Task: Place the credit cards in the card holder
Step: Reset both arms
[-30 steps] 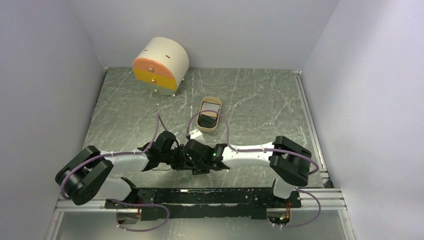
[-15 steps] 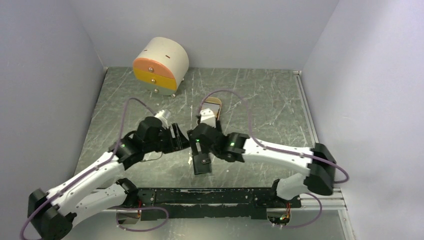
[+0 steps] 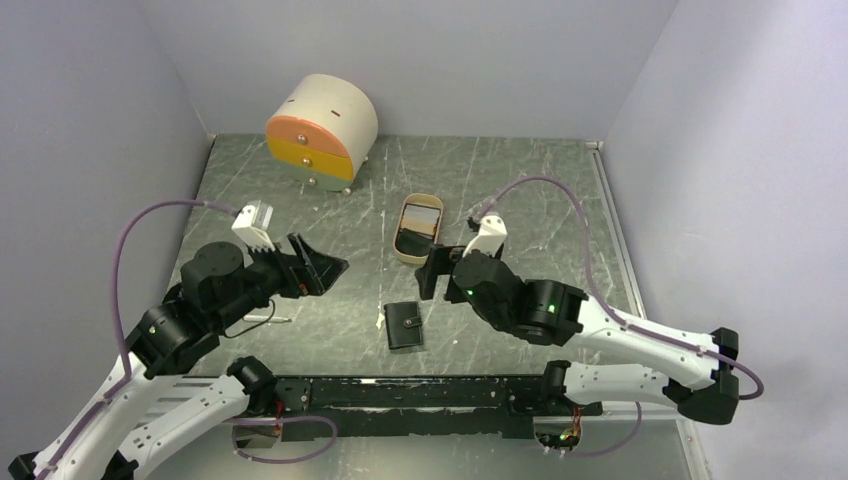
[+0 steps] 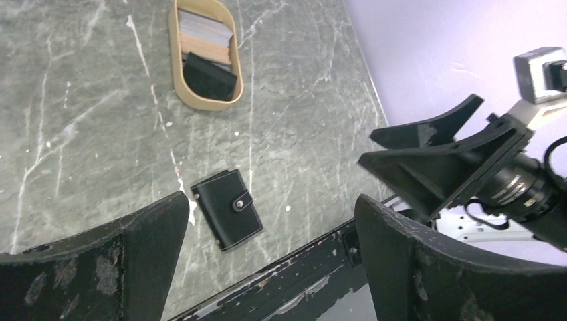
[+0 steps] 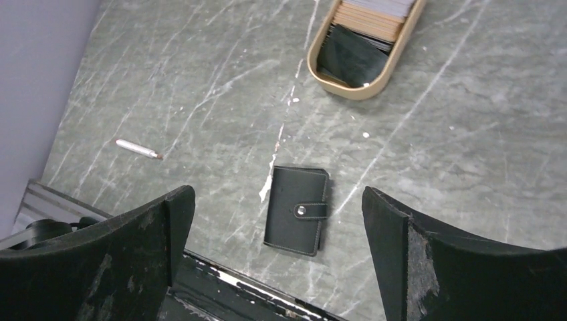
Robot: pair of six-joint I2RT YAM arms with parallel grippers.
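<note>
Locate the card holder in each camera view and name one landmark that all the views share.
Top external: the card holder lies closed on the table, low and centre, between the two arms.
Left wrist: low and left of centre, snap tab up.
Right wrist: low and centre, snap tab up.
Shared landmark: the tan oval tray, farther up the picture than the card holder in every view.

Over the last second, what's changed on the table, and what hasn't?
Both arms drew back from the card holder: the left pincer swung up and left, the right pincer up and right. Both pincers, closed at the holder before, now stand open, and it lies snapped shut on the table. The tan tray with its credit cards and the round drawer box stayed put.
</note>
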